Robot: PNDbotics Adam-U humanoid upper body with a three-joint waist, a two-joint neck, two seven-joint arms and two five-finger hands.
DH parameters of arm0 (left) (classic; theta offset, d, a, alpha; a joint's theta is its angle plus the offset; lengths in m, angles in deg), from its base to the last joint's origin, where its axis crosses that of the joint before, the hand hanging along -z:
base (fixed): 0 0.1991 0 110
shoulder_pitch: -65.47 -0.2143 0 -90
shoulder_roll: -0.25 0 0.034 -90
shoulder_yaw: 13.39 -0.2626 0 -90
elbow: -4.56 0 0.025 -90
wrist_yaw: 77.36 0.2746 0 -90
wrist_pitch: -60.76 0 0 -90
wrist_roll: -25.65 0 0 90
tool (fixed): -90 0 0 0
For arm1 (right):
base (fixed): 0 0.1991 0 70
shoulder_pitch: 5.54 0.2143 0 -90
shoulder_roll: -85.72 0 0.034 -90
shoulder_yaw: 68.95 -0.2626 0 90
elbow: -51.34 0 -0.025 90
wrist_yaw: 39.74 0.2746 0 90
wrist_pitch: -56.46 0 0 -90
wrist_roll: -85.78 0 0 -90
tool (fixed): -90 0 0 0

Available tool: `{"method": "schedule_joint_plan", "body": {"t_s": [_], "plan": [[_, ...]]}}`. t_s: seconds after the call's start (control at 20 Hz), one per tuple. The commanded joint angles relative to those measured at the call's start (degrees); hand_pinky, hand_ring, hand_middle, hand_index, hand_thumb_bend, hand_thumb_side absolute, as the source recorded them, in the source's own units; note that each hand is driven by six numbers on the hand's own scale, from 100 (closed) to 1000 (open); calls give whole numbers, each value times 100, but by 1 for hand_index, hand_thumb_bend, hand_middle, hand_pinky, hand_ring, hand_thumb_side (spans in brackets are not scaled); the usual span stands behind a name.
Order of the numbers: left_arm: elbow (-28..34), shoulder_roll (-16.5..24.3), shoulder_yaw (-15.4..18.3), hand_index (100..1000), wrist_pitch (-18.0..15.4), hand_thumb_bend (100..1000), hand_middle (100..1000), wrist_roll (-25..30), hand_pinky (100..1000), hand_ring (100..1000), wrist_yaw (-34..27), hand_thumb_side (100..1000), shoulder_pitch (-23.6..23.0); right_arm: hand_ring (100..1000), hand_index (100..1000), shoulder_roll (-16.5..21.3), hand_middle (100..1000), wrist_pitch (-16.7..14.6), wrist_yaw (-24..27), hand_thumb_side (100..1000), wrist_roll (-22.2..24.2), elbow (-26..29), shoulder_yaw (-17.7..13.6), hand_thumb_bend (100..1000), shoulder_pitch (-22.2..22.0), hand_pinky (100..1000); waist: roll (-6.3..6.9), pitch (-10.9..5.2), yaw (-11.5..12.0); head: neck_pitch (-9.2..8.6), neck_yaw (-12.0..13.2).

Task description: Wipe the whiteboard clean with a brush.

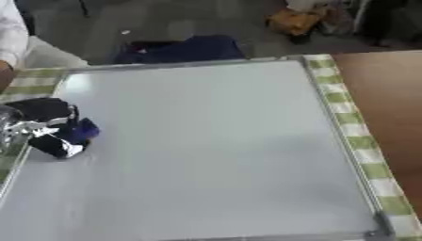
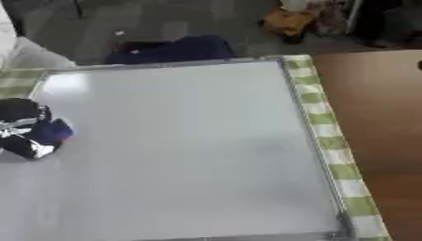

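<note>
Step in hand: wiping pass. Left robot hand (image 1: 41,127) curls round blue brush (image 1: 81,131), at whiteboard (image 1: 214,141) left edge, brush apparently on surface. Board appears unmarked. Next move, judged: sweep rightward, keeping brush flat. Right robot hand out of view.

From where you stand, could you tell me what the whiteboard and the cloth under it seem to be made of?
The whiteboard looks like a smooth, glossy coated panel, showing soft glare, with a thin silvery frame, probably metal. The cloth under it looks like woven fabric, matte, checked green and white; the fibre cannot be told.
</note>
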Motion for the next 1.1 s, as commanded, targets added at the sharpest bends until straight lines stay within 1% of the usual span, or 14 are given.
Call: {"method": "schedule_joint_plan", "body": {"t_s": [0.05,0.45,0.85,1.1], "plan": [[69,11,-120,173,-169,100,260,94,701,512,-90,613,25,587,546,129,487,8,10,1000,-20,81,-53,100,28,685,-26,-136,1,-5,-4],[200,25,-302,173,-544,100,247,443,688,501,-572,617,-18,587,546,133,487,19,6,1000,-29,81,-50,100,19,685,-35,-157,44,47,-26],[306,21,-371,174,-623,100,235,880,677,491,-1096,622,-5,587,547,134,487,25,10,1000,-31,81,-48,100,15,685,-47,-175,74,54,-33],[437,23,-502,174,-733,100,233,1146,675,490,-1428,623,-18,587,547,139,487,33,16,1000,-34,81,-48,100,14,685,-46,-186,92,65,-41]]}}
